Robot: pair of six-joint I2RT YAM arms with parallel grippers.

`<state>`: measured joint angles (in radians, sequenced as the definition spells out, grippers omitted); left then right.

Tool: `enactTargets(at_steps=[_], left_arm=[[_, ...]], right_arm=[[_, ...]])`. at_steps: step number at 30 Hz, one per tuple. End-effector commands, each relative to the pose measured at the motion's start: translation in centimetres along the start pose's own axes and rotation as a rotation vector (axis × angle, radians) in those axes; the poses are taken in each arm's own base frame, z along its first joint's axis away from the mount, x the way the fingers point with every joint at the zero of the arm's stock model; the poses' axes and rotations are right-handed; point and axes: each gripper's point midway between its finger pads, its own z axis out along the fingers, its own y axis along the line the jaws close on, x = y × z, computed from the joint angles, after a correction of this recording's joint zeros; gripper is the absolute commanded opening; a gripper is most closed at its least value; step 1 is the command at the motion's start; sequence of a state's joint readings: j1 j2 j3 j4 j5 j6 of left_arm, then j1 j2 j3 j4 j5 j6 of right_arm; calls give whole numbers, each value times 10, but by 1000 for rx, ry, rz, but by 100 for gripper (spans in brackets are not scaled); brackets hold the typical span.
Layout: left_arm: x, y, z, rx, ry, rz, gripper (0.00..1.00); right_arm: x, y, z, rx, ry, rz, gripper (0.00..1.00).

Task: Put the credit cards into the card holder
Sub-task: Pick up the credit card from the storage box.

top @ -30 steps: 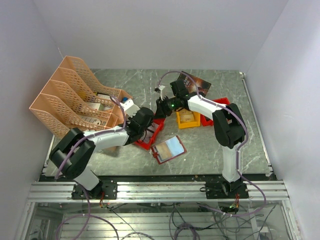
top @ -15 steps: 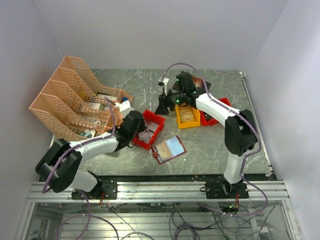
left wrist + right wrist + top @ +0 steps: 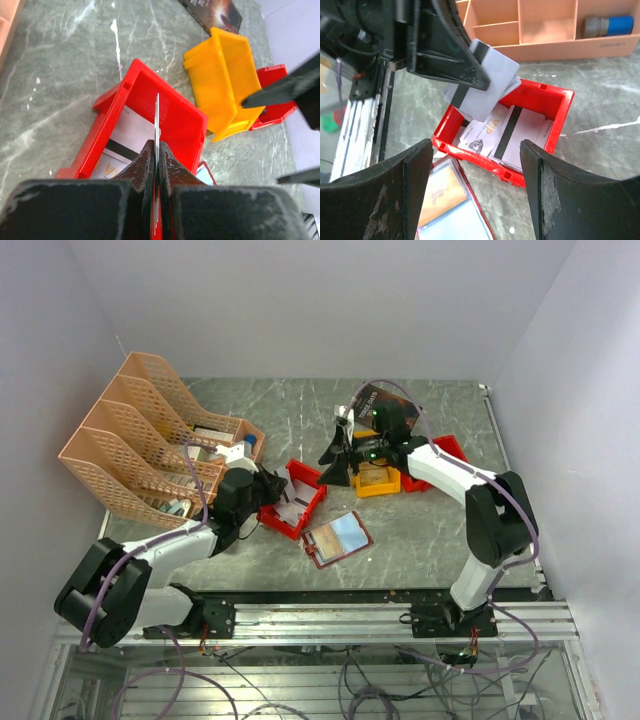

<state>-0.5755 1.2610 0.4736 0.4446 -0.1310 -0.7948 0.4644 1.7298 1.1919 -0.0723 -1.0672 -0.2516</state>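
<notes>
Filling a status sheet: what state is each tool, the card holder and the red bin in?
left tool, shut on a credit card
right tool, open, holding nothing
card holder, lying open
red bin, holding loose cards

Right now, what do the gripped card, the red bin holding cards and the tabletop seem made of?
Card: thin stiff plastic, probably; glossy white, dark stripe. Red bin: moulded plastic, smooth shiny walls. Tabletop: grey-green with pale veins, marble-like, perhaps only printed.
</notes>
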Motion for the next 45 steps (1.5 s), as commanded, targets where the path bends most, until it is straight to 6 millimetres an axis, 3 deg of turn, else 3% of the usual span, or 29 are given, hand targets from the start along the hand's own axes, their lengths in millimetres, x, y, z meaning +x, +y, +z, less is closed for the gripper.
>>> enactTargets(at_steps=[1, 7, 14, 20, 30, 33, 37, 40, 45], left_arm=[[-33, -34, -9, 213, -115, 96, 7], [-37, -45, -14, 339, -125, 88, 7], [-41, -57, -18, 422, -144, 78, 7], [-38, -61, -21, 462, -142, 76, 7], [-29, -50, -16, 436, -120, 83, 7], [-28, -50, -16, 442, -113, 84, 7], [-24, -45, -13, 426, -99, 86, 7], [-20, -38, -10, 409, -85, 82, 8], [-14, -28, -6, 389, -62, 71, 28]], right_arm=[[-5, -8, 10, -21, -45, 173, 70], [1, -7, 23, -52, -56, 286, 73], [16, -11, 43, -13, 7, 329, 77], [18, -6, 56, -34, 21, 343, 77], [12, 1, 61, -76, -5, 381, 55], [19, -2, 64, -79, 9, 400, 45], [26, -4, 68, -91, 24, 424, 24], [30, -5, 69, -92, 31, 433, 16], [34, -6, 70, -94, 41, 436, 12]])
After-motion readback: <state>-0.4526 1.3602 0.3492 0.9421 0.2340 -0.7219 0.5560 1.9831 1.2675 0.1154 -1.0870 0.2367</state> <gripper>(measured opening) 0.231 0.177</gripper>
